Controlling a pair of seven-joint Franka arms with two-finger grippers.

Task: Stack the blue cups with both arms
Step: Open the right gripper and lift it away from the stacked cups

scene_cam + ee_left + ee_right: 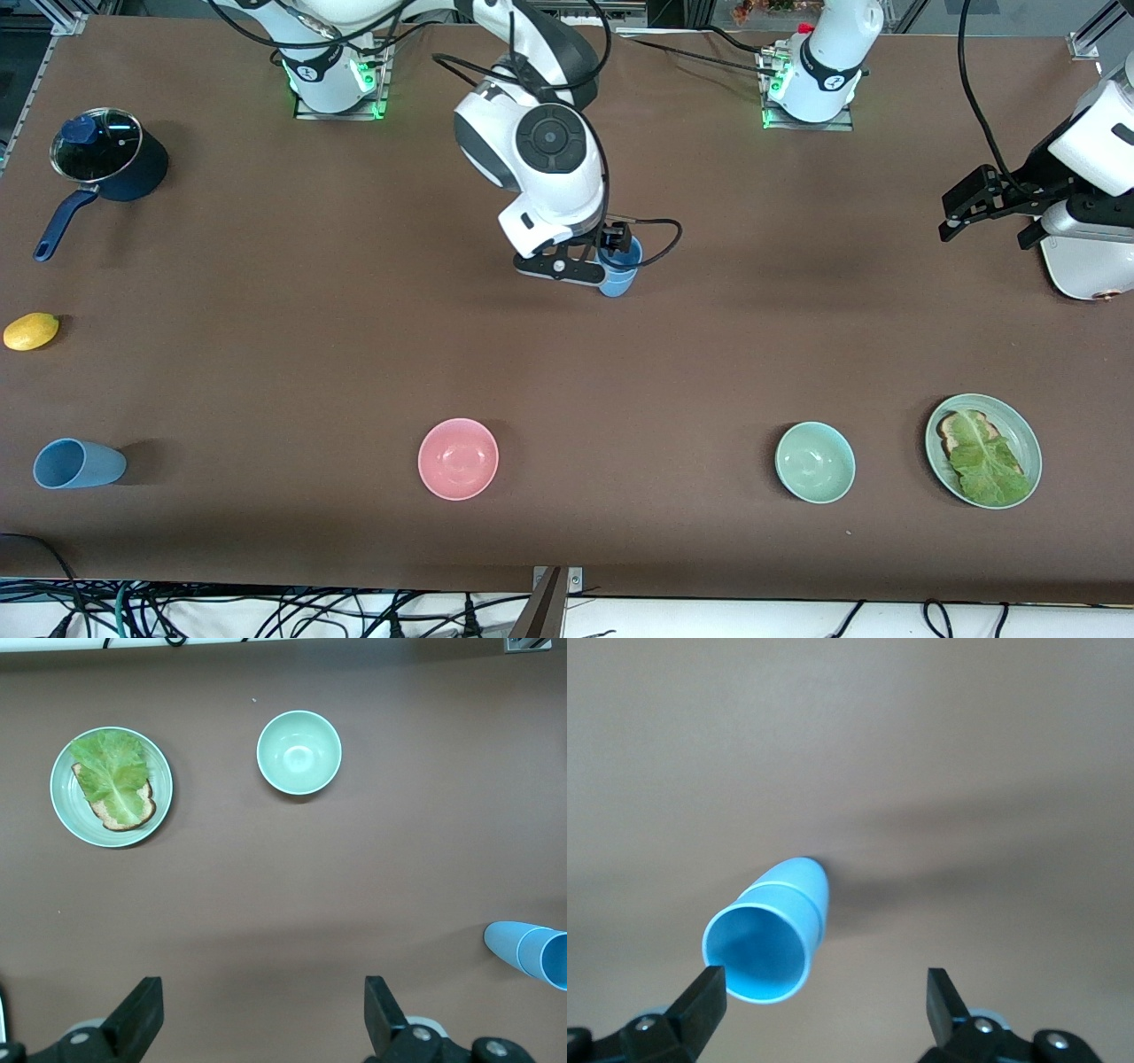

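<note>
Two blue cups, one nested in the other [620,276] [776,935], stand upright in the middle of the table. My right gripper [609,257] [824,994] hangs above them, open, with both fingers well above the upper cup's rim and nothing held. The same stack [530,951] shows at the edge of the left wrist view. Another blue cup [76,463] lies on its side near the front camera, at the right arm's end of the table. My left gripper [959,209] [261,1014] waits open above the left arm's end of the table.
A pink bowl [458,458], a green bowl [815,462] [299,752] and a green plate [1028,439] [62,811] with toast and lettuce lie along the side near the front camera. A dark-blue lidded pot [108,164] and a lemon [31,330] sit at the right arm's end.
</note>
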